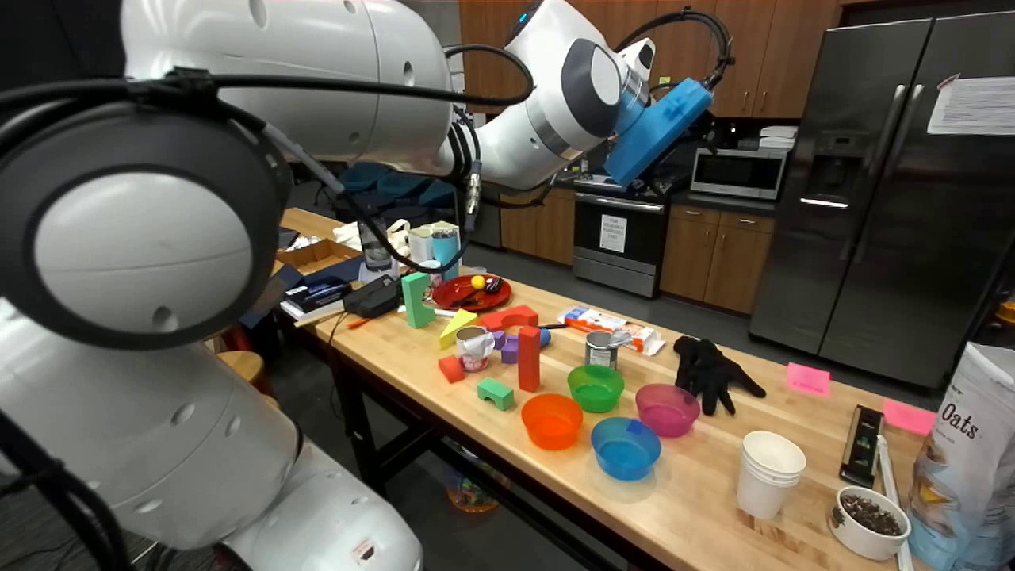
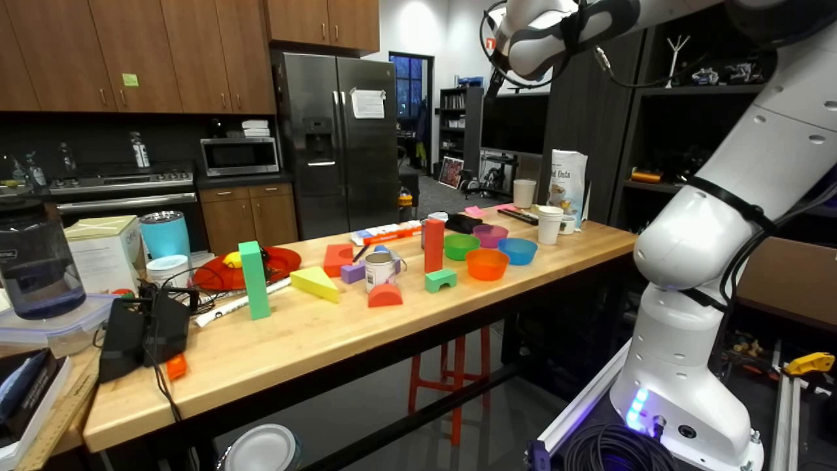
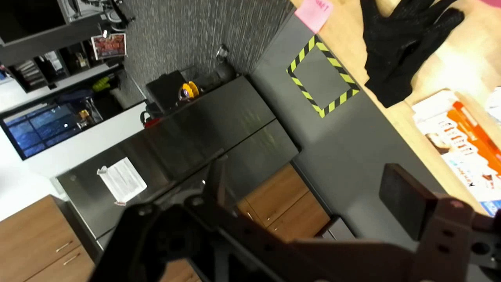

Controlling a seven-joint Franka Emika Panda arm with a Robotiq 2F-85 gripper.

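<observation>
The black two-fingered gripper [image 3: 311,192] is poised high with its jaws spread wide, nothing held. Well apart, a black fabric glove [image 1: 706,366] is seen on the pale wooden table [image 1: 698,492], near a magenta plastic bowl [image 1: 668,426]; it is judged light, limp and robust, best pinched across the palm.

Tbl [image 1: 690,485] w/ glove [image 1: 707,371], bowls [image 1: 553,436], blks [image 1: 528,358]
</observation>
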